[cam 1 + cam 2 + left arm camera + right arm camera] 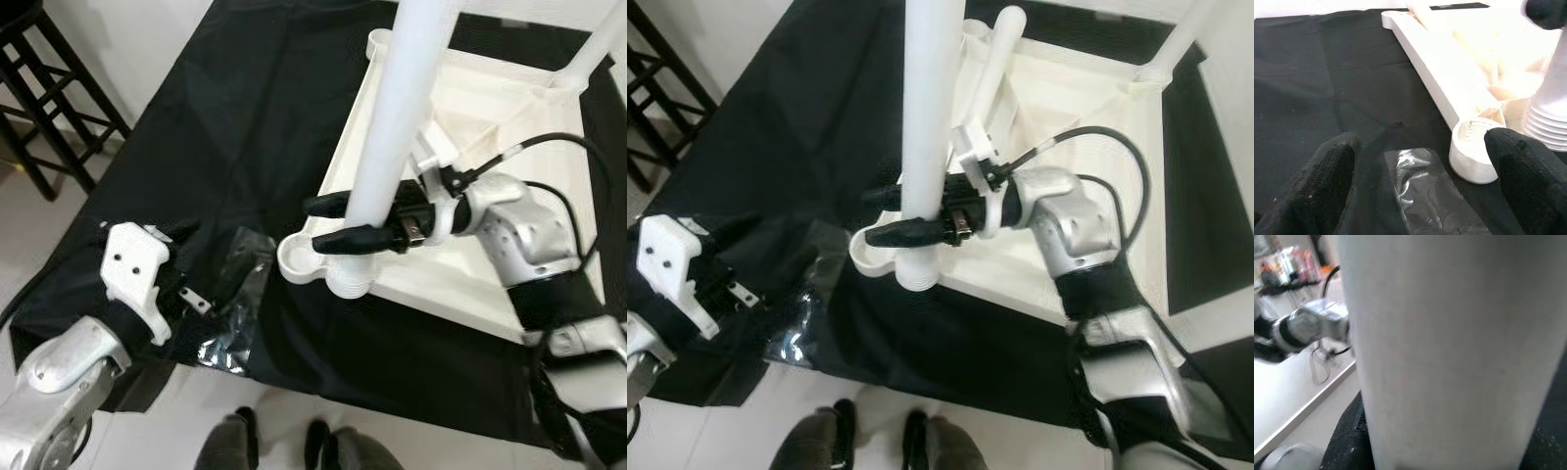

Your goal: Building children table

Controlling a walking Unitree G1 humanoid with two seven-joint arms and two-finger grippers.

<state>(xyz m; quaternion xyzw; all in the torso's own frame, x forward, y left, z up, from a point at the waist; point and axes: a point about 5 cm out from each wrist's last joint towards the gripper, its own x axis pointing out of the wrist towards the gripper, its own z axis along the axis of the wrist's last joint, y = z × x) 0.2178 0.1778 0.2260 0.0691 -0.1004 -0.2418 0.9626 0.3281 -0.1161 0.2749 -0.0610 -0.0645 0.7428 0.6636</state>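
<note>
now the right gripper (345,221) pinches the tall white plastic leg (397,137); keep it straight over the round corner hole (302,259) while turning; left gripper (1415,171) fingers spread, empty.

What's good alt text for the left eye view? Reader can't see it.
The right gripper is clamped on an upright white table leg, its threaded end at the corner socket of an upside-down white tabletop lying on a black cloth. The left gripper is held above the cloth beside a clear plastic bag; a person's shoes stand at the near edge.
</note>
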